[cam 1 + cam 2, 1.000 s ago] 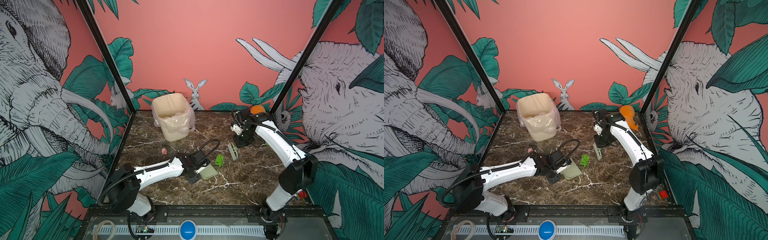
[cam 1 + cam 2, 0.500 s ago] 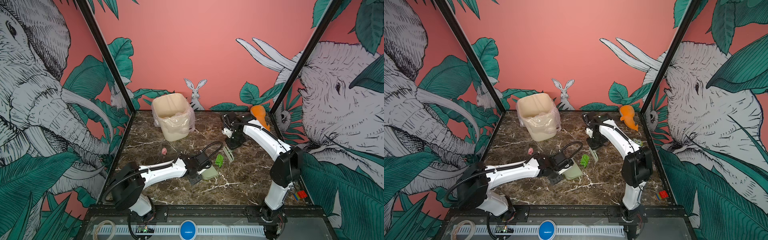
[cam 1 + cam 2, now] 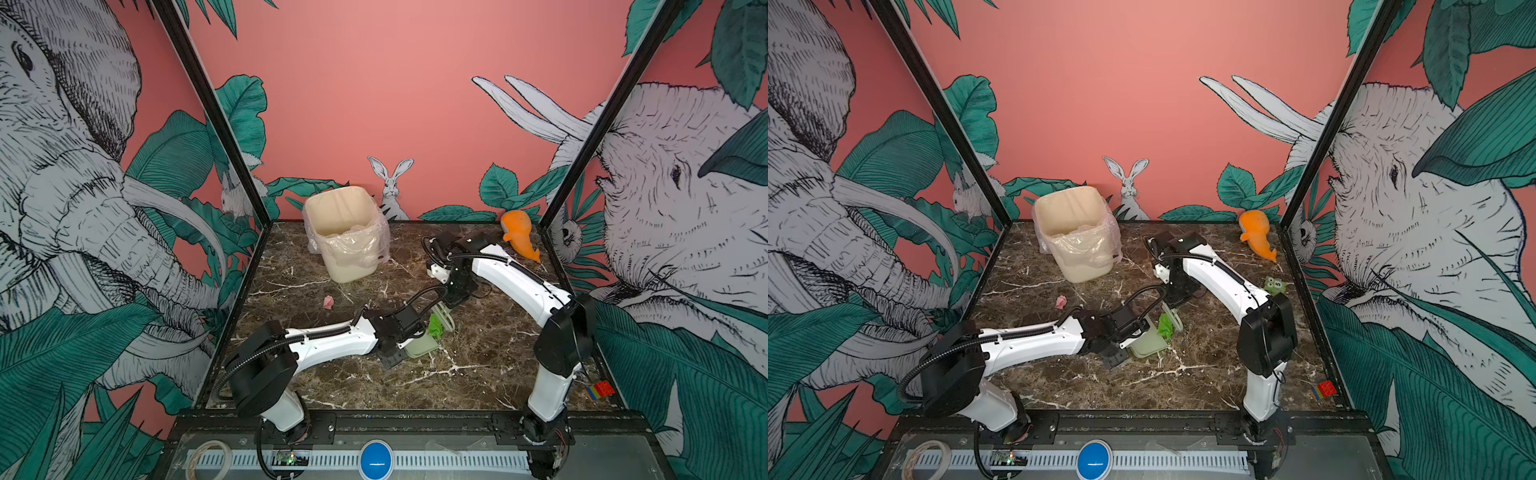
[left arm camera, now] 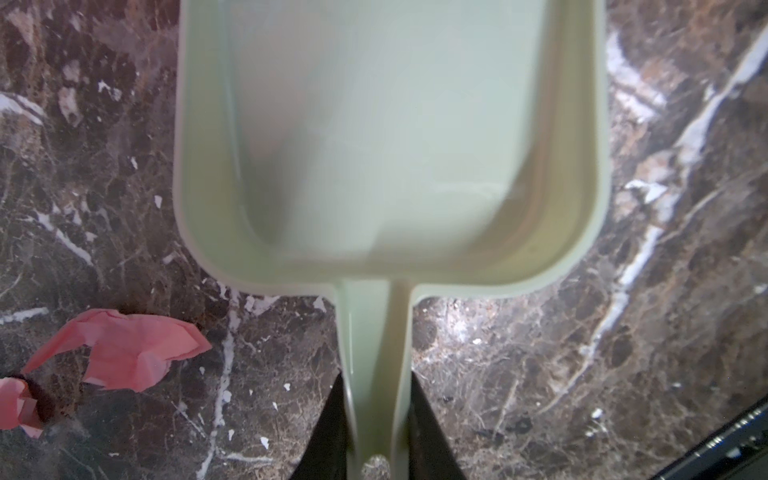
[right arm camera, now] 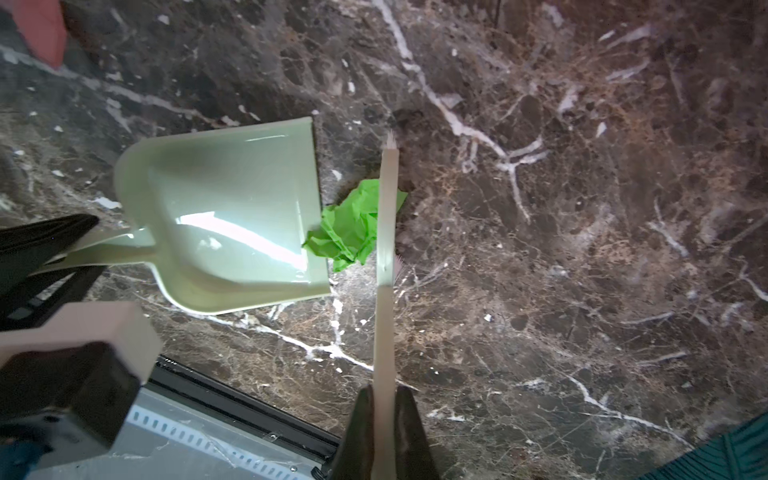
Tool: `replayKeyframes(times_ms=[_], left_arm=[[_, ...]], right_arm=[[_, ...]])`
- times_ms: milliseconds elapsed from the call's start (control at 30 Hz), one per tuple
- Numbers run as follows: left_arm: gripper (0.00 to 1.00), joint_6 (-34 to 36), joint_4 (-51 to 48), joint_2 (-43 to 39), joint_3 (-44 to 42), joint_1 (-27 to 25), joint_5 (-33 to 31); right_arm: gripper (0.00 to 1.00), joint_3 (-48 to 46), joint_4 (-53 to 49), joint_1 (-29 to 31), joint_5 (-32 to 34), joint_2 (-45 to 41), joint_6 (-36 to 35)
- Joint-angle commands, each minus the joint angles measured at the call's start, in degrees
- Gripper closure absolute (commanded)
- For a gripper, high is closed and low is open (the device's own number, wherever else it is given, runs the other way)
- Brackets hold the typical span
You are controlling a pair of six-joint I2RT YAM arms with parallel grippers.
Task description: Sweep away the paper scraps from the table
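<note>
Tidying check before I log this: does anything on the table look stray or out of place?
One crumpled pink paper scrap lies alone on the dark marble table, off beside the handle end of the pale green plastic dustpan, away from its mouth. The crumpled green paper scrap sits between dustpan and pale brush.

Dark marble table [image 3: 478,374]: lined bin [image 3: 345,237], orange toy [image 3: 519,232], pink scrap [image 3: 328,302], green scrap [image 3: 435,326], dustpan [image 3: 422,347].
</note>
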Motion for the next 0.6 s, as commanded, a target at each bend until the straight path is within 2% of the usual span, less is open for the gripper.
replayKeyframes(times_ms=[0,133,233,567], left_arm=[[0.96,-0.3,0.8,-0.3,-0.3,-0.2,-0.4],[0.96,-0.6,1.2,-0.4,-0.6,-0.3,-0.3],[0.96,-0.6,1.5,-0.4,-0.9,-0.3,-0.2],[0.96,-0.7,2.0,-0.7,-1.3,-0.3,-0.2]], right_arm=[[1.0,-0.6,0.7,2.5,-7.0,-2.9,2.2],[1.0,-1.9,3.3,4.0,-12.5,-6.7,4.3],[1.0,-2.7,4.1,4.1,-13.6,-9.3,5.3],[1.0,-1.8,-2.1,0.6,-1.9,-11.0,2.5]])
